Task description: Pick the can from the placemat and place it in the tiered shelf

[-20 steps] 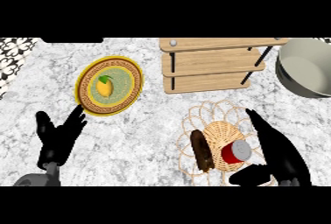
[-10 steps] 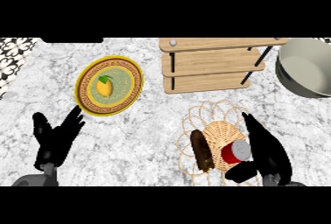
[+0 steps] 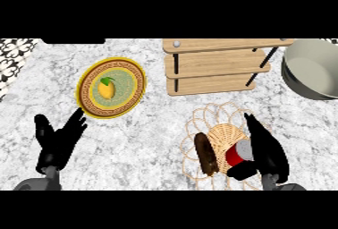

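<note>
I'm watching the right hand (image 3: 267, 152) closing on the can (image 3: 239, 152), which is sitting on the woven placemat (image 3: 218, 116) w/ its red body and grey lid showing just left of the palm. Thumb is tucking under the can's near side, fingers are running straight up its right side, so it's looking like a pinch starting, but I can't tell if contact is made on both sides yet; calling it apart for now. Risks as I'm judging them: the dark sausage-shaped item (image 3: 206, 153) is lying on the mat just left of the can, so a sideways nudge could be knocking the can into it or tipping it; the thumb is sitting low, so a lift could be pivoting the can out. The tiered shelf (image 3: 218, 67) is standing well apart up-view, and its black posts could be snagging the can on the way in. Vs 0.5 s ago: right hand is sitting closer in on the can, thumb curled further under. Left hand (image 3: 59, 141) is resting open at lower left, unchanged. Plate (image 3: 135, 85) w/ lemon (image 3: 107, 88) and bowl (image 3: 310, 67) haven't moved.
</note>
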Motion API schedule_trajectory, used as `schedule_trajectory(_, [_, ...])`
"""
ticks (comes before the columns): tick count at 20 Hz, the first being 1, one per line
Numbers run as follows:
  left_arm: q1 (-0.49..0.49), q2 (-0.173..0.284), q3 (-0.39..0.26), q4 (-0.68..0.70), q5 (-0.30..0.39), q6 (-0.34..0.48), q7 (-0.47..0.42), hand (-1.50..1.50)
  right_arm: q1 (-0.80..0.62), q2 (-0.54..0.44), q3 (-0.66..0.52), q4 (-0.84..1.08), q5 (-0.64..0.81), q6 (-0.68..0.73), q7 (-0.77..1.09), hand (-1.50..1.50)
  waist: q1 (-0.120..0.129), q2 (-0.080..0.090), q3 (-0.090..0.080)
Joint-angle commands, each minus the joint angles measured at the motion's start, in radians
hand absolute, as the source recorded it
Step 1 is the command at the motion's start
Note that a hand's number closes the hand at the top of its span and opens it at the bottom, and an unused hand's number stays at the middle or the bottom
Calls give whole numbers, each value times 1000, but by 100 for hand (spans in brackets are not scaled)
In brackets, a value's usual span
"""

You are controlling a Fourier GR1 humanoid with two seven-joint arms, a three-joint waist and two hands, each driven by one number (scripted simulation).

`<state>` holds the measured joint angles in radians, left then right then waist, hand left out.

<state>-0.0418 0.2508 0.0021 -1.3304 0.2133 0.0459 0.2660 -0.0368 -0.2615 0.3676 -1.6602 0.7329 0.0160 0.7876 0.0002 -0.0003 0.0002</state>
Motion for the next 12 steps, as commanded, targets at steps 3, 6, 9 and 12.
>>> schedule_trajectory(3, [1,2,42,-39,-12,-28,37,0,-46,93,-22,82,56,7,-38,-150,2,0,0])
schedule_trajectory(6, [9,-44,-7,-14,-36,6,13,0,-88,16,28,125,-32,205,-85,150,13,2,0])
schedule_trajectory(9, [-31,-26,18,-20,-30,-3,34,0,-119,47,35,138,-18,220,-107,150,5,1,0])
schedule_trajectory(12, [44,-13,28,-73,-17,-33,23,0,-31,31,4,213,-13,84,-285,150,6,1,0])
